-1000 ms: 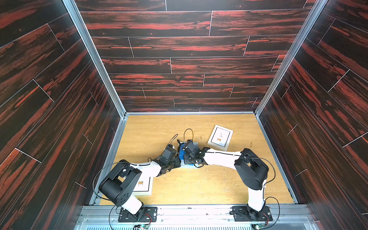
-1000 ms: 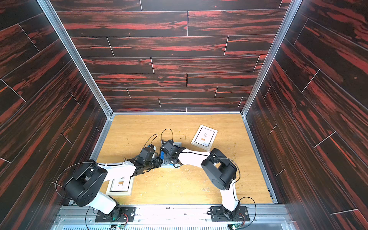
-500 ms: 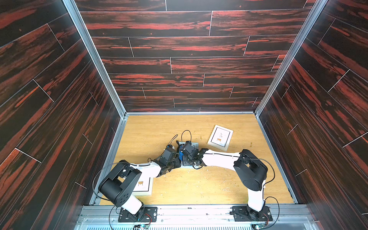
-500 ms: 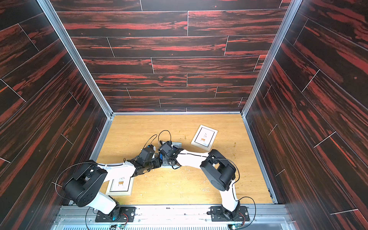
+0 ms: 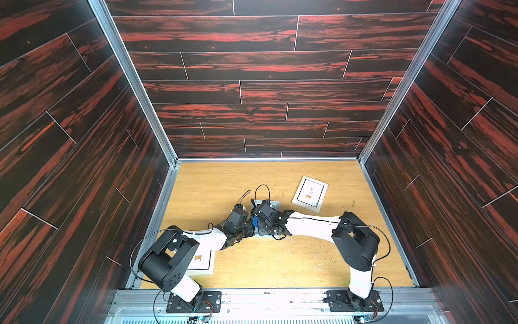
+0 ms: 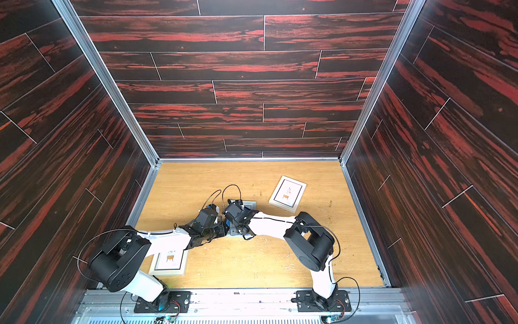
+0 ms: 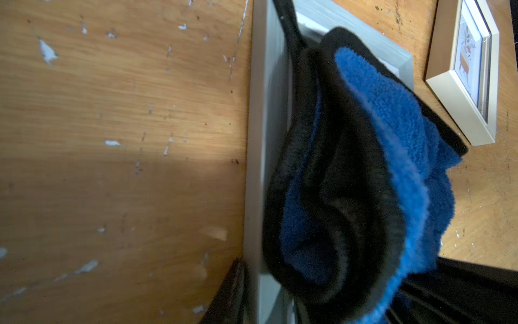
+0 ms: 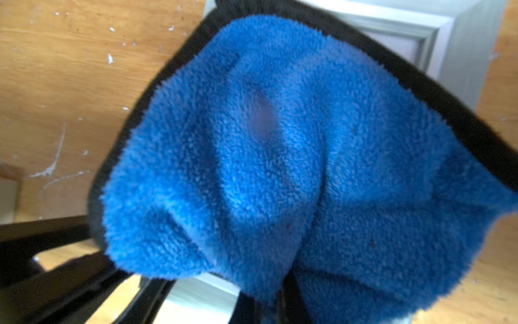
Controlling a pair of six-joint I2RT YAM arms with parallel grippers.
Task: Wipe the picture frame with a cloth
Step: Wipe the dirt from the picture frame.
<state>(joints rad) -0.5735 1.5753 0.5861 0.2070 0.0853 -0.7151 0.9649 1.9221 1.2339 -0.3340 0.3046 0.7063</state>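
Observation:
The grey picture frame point(image 5: 273, 203) lies flat mid-table, mostly hidden under both grippers in both top views point(image 6: 251, 203). The left gripper point(image 7: 266, 303) is shut on the frame's side rail point(image 7: 256, 140), with one dark finger point(image 7: 234, 286) against the rail's outer side. The bunched blue cloth point(image 8: 266, 140) with black edging hangs from the right gripper point(image 8: 269, 305), which is shut on it. The cloth rests on the frame, whose corner point(image 8: 437, 42) shows behind it. From above only a sliver of cloth point(image 5: 254, 221) shows between the two gripper heads.
A white-framed picture point(image 5: 309, 194) lies flat at the back right, close to the grey frame point(image 7: 471, 70). Another white-framed picture point(image 5: 201, 262) lies at the front left, partly under the left arm point(image 6: 169, 261). Dark wood-pattern walls enclose the wooden table on three sides.
The right gripper with the cloth has slid slightly to the left across the grey frame. The left arm has stayed where it was.

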